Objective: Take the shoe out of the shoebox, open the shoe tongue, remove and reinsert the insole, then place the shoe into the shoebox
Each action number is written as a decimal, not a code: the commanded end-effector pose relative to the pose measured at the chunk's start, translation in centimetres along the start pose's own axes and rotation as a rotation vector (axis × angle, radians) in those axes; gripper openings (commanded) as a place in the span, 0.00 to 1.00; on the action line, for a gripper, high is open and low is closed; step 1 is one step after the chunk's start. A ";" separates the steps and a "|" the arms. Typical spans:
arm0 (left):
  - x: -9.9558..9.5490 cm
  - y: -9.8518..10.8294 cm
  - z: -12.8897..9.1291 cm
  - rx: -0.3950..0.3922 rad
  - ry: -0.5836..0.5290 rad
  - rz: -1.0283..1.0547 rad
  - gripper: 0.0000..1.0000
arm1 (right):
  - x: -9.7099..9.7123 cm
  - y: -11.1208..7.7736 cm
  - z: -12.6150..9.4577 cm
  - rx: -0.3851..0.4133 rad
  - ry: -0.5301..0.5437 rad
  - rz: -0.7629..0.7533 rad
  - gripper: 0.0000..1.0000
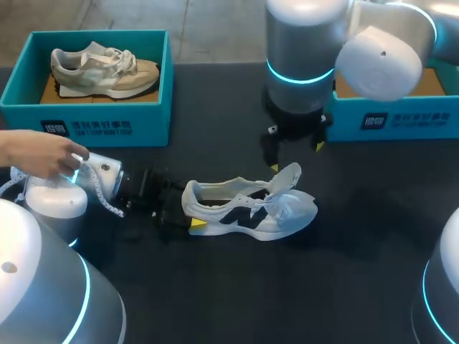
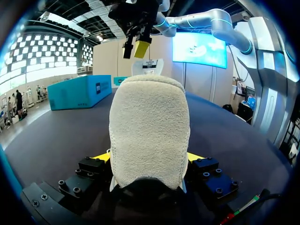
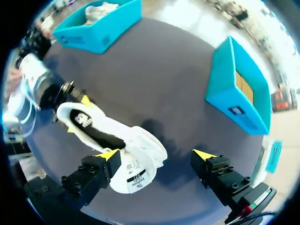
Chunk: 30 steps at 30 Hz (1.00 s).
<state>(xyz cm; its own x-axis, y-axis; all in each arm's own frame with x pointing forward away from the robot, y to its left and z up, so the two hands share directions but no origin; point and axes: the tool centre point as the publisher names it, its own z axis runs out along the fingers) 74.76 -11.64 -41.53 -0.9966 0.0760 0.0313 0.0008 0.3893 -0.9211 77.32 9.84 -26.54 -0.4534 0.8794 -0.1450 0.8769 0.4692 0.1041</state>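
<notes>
A white shoe (image 1: 247,208) with a dark logo lies on its sole mid-table, toe to the right. My left gripper (image 1: 188,213) is shut on its heel (image 2: 150,131), one yellow tip against each side. The shoe's tongue (image 1: 288,177) stands pulled up. My right gripper (image 1: 295,157) hovers open just above the tongue, touching nothing. In the right wrist view the tongue (image 3: 133,176) sits close to one yellow fingertip (image 3: 110,154), and the dark insole (image 3: 91,125) shows inside the shoe (image 3: 140,143).
A teal shoebox (image 1: 86,118) at the back left holds a beige shoe (image 1: 104,72). A second teal shoebox (image 1: 394,118) stands at the back right, partly hidden by my right arm. A person's hand (image 1: 39,154) rests on my left arm's wrist.
</notes>
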 end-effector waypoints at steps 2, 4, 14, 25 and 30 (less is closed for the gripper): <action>0.1 0.4 -0.1 -0.002 -0.002 0.000 0.00 | 1.4 1.1 -0.6 0.033 -0.035 -0.390 1.00; 0.1 0.4 -0.1 -0.002 -0.002 0.000 0.00 | 1.4 1.1 -0.6 0.033 -0.035 -0.390 1.00; 0.1 0.4 -0.1 -0.002 -0.002 0.000 0.00 | 1.4 1.1 -0.6 0.033 -0.035 -0.390 1.00; 0.1 0.4 -0.1 -0.002 -0.002 0.000 0.00 | 2.0 0.8 -0.5 -0.025 -0.104 -0.546 1.00; 0.1 0.4 -0.1 -0.002 -0.002 0.000 0.00 | 2.9 0.8 -0.2 -0.050 -0.115 -0.636 0.27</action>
<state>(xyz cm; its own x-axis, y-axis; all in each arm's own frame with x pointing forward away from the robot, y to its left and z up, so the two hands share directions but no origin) 74.75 -11.63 -41.54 -0.9967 0.0755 0.0310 0.0008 0.3892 -0.9212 77.11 12.63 -26.33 -0.8542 0.4322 -0.2890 0.4491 0.8934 0.0088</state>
